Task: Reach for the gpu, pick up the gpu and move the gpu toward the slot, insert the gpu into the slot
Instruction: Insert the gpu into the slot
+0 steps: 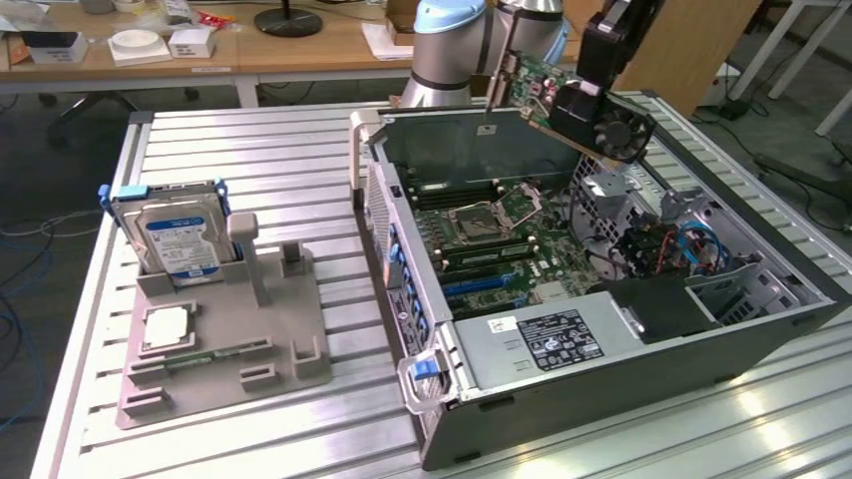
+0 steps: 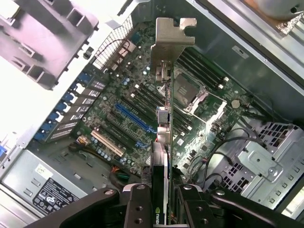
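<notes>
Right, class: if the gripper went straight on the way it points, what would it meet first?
Probably the motherboard: the gripper points down at it, and the graphics card it grips would touch first, near the blue slot. Depth is unclear.

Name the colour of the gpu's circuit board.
Green. The gpu shows it best in the exterior view.

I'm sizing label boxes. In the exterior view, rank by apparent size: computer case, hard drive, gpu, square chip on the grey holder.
1. computer case
2. gpu and hard drive: look about alike; the gpu is tilted and farther back, so I won't rank them.
3. square chip
</notes>
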`<state>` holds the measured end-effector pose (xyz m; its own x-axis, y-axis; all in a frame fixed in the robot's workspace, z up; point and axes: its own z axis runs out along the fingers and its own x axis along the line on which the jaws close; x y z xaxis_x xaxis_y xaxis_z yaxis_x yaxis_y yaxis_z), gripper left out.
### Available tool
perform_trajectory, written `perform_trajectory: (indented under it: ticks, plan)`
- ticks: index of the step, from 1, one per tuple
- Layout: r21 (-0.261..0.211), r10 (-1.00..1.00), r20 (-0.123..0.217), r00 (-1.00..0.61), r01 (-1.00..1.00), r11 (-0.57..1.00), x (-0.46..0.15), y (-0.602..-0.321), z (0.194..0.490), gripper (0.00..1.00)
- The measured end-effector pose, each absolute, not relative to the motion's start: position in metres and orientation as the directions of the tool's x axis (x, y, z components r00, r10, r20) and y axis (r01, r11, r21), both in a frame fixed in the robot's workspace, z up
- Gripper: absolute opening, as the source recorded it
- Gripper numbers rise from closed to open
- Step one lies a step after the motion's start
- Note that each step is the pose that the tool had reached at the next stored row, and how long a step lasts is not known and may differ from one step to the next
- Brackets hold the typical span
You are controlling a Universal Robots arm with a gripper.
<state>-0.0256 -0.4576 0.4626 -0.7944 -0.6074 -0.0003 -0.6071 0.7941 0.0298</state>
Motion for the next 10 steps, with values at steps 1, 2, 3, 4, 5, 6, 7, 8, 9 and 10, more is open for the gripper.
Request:
perform_trajectory:
  ticks: [1, 2, 3, 4, 5, 6, 7, 8, 9, 10]
  plan:
    - [0.03, -0.615, 0.0, -0.789, -0.615, 0.788, -0.0256, -0.4576, 0.4626, 0.26]
    - [0.03, -0.624, 0.0, -0.782, -0.624, 0.781, -0.0256, -0.4576, 0.4626, 0.26]
    - [0.03, -0.631, 0.0, -0.776, -0.631, 0.775, -0.0256, -0.4576, 0.4625, 0.26]
    - [0.03, -0.639, 0.0, -0.769, -0.638, 0.769, -0.0256, -0.4576, 0.4625, 0.26]
    - [0.03, -0.646, 0.0, -0.763, -0.646, 0.763, -0.0256, -0.4576, 0.4626, 0.26]
    - [0.03, -0.655, 0.0, -0.756, -0.655, 0.755, -0.0256, -0.4576, 0.4626, 0.26]
    - [0.03, -0.662, 0.0, -0.749, -0.662, 0.749, -0.0256, -0.4576, 0.4626, 0.26]
    - [0.03, -0.669, 0.0, -0.744, -0.668, 0.743, -0.0256, -0.4576, 0.4626, 0.26]
    - [0.03, -0.675, 0.0, -0.738, -0.674, 0.738, -0.0255, -0.4577, 0.4626, 0.26]
    - [0.03, -0.68, 0.0, -0.733, -0.68, 0.733, -0.0255, -0.4577, 0.4626, 0.26]
